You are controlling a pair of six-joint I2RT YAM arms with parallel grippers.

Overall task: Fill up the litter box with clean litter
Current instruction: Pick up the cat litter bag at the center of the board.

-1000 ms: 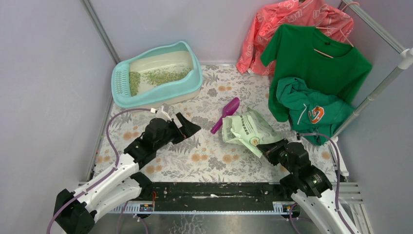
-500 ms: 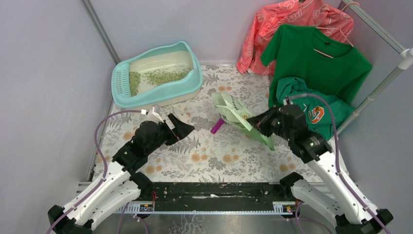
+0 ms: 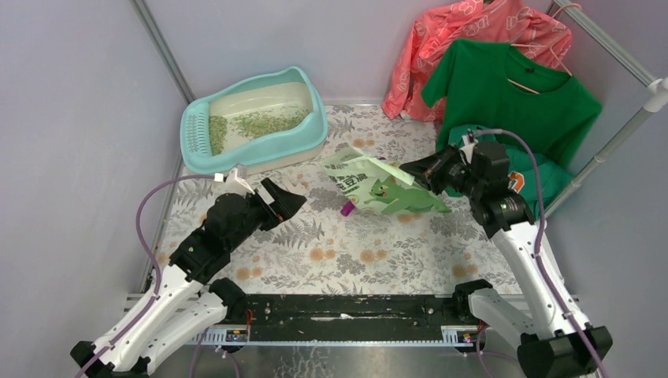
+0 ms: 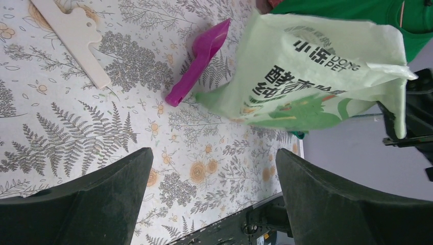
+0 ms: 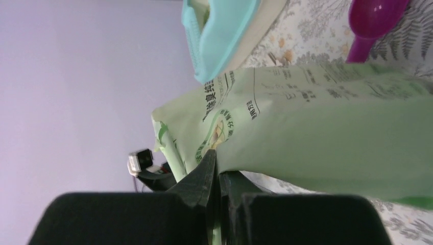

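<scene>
Black metal rail (image 3: 339, 311) along the near edge, both arm bases bolted to it. Just beyond on the left, left gripper (image 4: 213, 163) hovering over the floral cloth (image 3: 315, 252), fingers spread wide with nothing between them. Ahead of it, flat on the cloth, a cream paddle-shaped piece (image 4: 76, 35) and a purple scoop (image 4: 199, 56), handle end toward the arms. Seen from above, only the handle tip poking out from under a light green bag (image 3: 378, 185); from the left wrist, the whole scoop in view just beside the bag's lower corner. Bag raised and tilted over the middle of the cloth, printed face with a green cartoon animal turned up; contact between its lowest corner and the cloth not possible to tell. Right gripper (image 5: 213, 163) pinched tight on the bag's right-hand edge, fingers pressed together with the thin plastic between them. Farther back at the left, against the rear wall, the litter box (image 3: 315, 130) with its slotted grate at the left end. Inside the cream basin, a thin uneven scatter of clean litter (image 3: 260, 122), denser beside the grate. Far right, a green T-shirt (image 3: 504, 94) and a coral garment (image 3: 465, 39) on hangers
</scene>
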